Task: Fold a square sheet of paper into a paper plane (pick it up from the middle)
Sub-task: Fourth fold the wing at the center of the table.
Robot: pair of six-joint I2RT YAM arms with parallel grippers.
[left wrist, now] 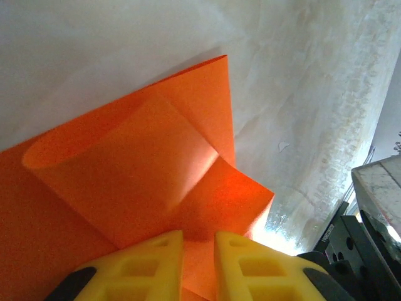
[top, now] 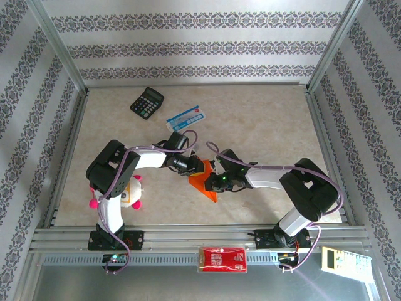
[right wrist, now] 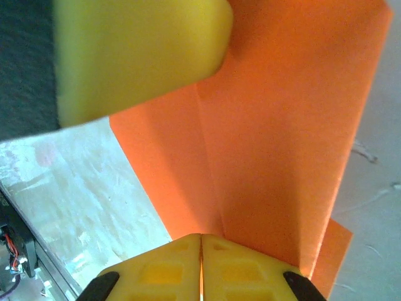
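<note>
The paper (top: 203,187) lies on the table (top: 263,125), well apart from the calculator (top: 146,101), nearer the arm bases and to its right. From above it reads as a small wedge. Its long axis runs diagonally, and the pointed end is the part farthest from the calculator, aimed at the near right. Both grippers meet over its wider end: the left gripper (top: 201,168) on the calculator side and the right gripper (top: 217,179) just beside it, on the side away from the calculator.

The top view gives only that outline. The left wrist view shows what it cannot: a flap of the sheet curls over in a soft roll, not pressed flat, with a bare corner sticking out to the right. There the left jaws stand slightly apart and orange shows in the narrow slot between them. I cannot tell whether they are pinching the sheet or only resting over it.

The right wrist view adds a straight crease running down the sheet to the right fingertips, and a second layer peeking out at the lower right. The right jaws are nearly shut over the paper at the foot of that crease. A blurred yellow finger (right wrist: 138,56) of the left gripper sits at the upper left.
</note>
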